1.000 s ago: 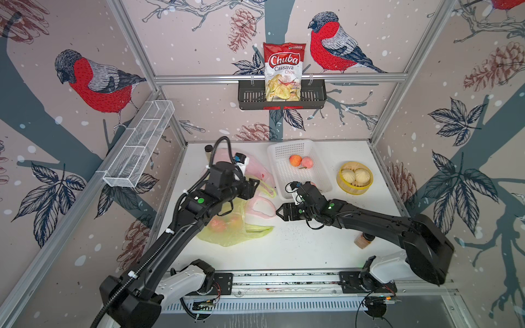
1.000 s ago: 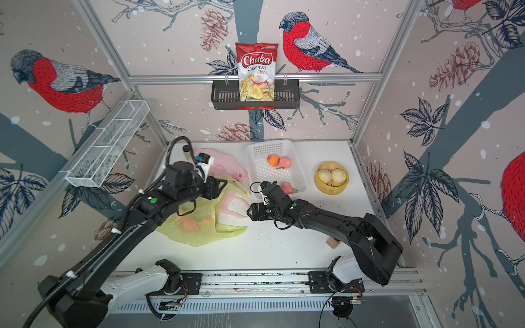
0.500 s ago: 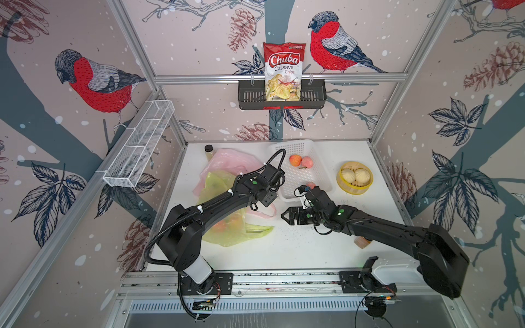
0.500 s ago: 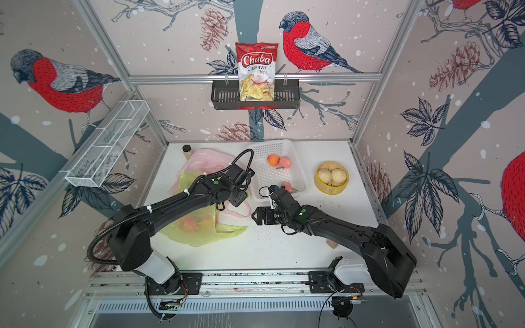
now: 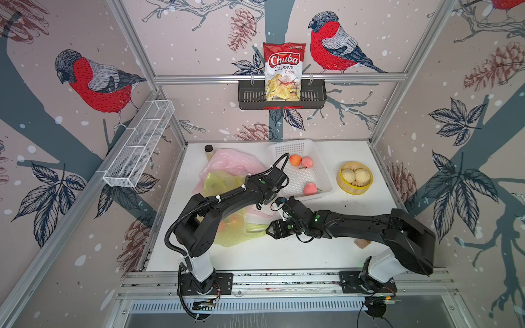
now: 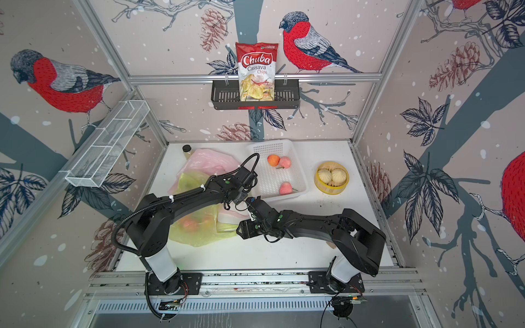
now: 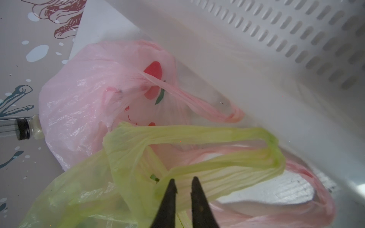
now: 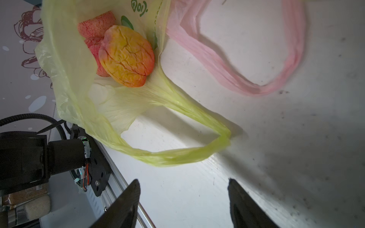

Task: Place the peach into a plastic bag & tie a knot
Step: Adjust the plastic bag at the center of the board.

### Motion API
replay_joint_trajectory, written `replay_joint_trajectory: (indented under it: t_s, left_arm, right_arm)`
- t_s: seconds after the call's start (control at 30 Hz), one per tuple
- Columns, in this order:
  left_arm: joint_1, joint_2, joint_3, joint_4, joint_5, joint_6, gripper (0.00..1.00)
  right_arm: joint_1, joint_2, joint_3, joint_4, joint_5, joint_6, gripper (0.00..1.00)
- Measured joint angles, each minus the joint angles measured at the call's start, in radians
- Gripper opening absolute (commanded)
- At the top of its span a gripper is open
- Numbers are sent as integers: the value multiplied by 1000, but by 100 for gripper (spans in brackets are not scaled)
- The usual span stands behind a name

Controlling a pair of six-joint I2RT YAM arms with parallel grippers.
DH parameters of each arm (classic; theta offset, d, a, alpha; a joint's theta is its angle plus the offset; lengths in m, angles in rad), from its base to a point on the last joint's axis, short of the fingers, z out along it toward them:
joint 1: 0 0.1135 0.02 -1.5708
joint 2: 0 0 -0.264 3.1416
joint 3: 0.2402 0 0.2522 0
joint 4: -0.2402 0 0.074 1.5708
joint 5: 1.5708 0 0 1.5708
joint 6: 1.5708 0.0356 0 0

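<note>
Left jaws: thin black tips nearly touching, closed against the ribbed, gathered handle [image 7: 217,177] of the yellow-green bag [image 7: 75,197]; cannot tell whether any film is pinched. Right jaws: spread wide and empty over bare matte white desk [image 8: 266,148], just short of the bag's other handle loop [image 8: 187,158]. The peach [image 8: 126,57], wrinkled, oval and orange-yellow, sits inside the translucent bag beside spongy pink-red pieces [image 8: 94,25]. The bag lies toward the desk's left edge. Crinkled pink bag [image 7: 83,88] lies beside it, toward the back-left corner. Slotted white plastic basket [image 5: 287,146] at the back edge holds three smooth peaches [image 5: 309,188].
</note>
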Motion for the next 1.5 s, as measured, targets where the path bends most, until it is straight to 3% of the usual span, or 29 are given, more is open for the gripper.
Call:
replay_joint_trajectory:
  t_s: [0.1,0.27,0.37,0.53,0.57,0.63,0.67,0.73,1.1,1.5]
  left_arm:
    - [11,-1,11,14,-7,-13,0]
    - [40,-43,6,29,11,-43,0]
    - [53,-71,-8,37,24,-55,0]
    - [85,-95,-23,40,57,-71,0]
    - [91,-98,-23,41,64,-78,3]
    - [101,-110,-23,36,76,-83,37]
    - [103,-119,-22,32,85,-84,46]
    - [107,-151,-19,26,108,-85,53]
    - [80,-306,-87,-56,190,-58,63]
    - [18,-101,-72,-62,69,-32,69]
  right_arm:
    - [5,33,8,15,20,0,83]
    - [5,92,26,41,42,22,81]
    - [5,127,31,70,41,29,66]
    - [-1,159,29,137,34,68,28]
    - [-1,161,28,147,33,74,23]
    - [-3,160,23,171,33,76,11]
    - [-4,158,20,177,33,79,8]
    - [-9,146,6,185,32,87,0]
    - [-53,18,-43,177,25,96,0]
    - [-72,-29,-57,141,-16,69,0]
